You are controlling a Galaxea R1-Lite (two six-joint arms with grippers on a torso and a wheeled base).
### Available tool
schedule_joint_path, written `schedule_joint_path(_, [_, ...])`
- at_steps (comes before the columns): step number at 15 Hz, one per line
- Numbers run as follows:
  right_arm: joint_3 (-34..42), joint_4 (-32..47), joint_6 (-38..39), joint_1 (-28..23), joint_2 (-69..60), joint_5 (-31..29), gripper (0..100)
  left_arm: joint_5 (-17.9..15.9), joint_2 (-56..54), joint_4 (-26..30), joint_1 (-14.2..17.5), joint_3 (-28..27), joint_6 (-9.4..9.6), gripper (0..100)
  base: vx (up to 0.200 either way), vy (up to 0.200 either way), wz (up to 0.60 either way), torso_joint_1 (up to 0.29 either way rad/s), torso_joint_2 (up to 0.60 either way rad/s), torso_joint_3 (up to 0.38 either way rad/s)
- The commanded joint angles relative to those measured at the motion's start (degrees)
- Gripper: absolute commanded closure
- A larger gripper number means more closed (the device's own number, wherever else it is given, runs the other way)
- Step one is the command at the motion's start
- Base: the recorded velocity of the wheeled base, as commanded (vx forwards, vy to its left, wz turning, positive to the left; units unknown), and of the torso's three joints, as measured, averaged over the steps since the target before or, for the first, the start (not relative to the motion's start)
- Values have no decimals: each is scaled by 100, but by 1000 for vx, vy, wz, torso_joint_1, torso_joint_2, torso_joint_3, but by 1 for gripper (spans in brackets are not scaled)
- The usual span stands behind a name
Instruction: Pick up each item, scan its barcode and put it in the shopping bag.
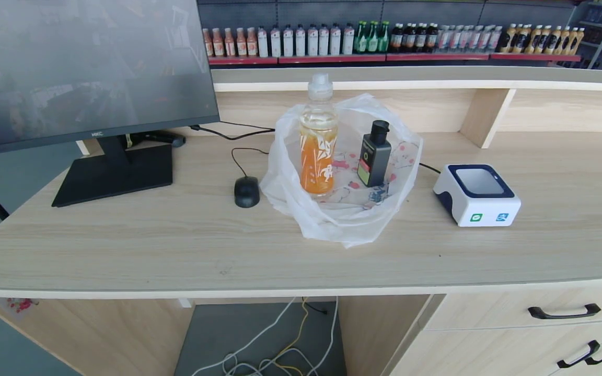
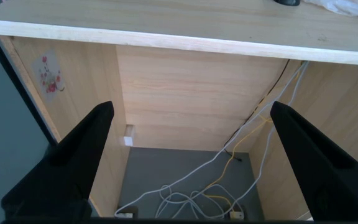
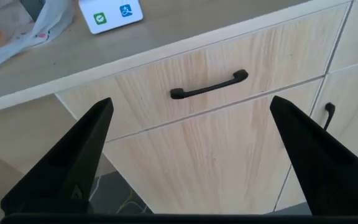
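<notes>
Ok, both items already sit in the bag (image 1: 340, 225): an open white plastic one mid-worktop (image 1: 175, 245), roughly midway between front and back edges. Inside it the orange bottle (image 1: 318, 151) stands upright on the side toward the left edge. Near it, toward the right edge, the dark bottle (image 1: 374, 156) with a black cap also stands upright, and the two look apart, not touching. On the bag's right-edge side, near it, stands the scanner (image 1: 476, 194), a white box with a navy top; a black cable runs from it behind the bag. Just beside the bag on the left-edge side is the mouse (image 1: 246, 191); can't tell if it touches the plastic. At the back-left corner, the monitor (image 1: 87, 62) on its stand. In front of the front edge, above worktop height, the left gripper (image 2: 191, 109) has its fingers spread wide with nothing between them, facing the open bay under the worktop where cables (image 2: 185, 193) lie on the floor. Likewise the right gripper (image 3: 191, 102) is wide open and empty, in front of the front edge and above worktop height, facing a drawer front with a black handle (image 3: 209, 86).
</notes>
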Motion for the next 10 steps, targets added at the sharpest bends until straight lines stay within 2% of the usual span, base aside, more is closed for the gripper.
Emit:
schedule_joint_path(1, [0,3,15,2,11,-3,0,0,0,0,1,0,14,0,-200,0,0,27,2,-2])
schedule_joint_path(2, [0,3,6,2,11,14,0,0,0,0,10,0,23,0,-200,0,0,-7,-2,2])
schedule_joint_path(6, [0,3,-91,2,11,234,0,0,0,0,1,0,14,0,0,0,0,0,0,0])
schedule_joint_path(10, [0,3,-91,2,11,243,0,0,0,0,10,0,5,0,0,-200,0,5,4,4])
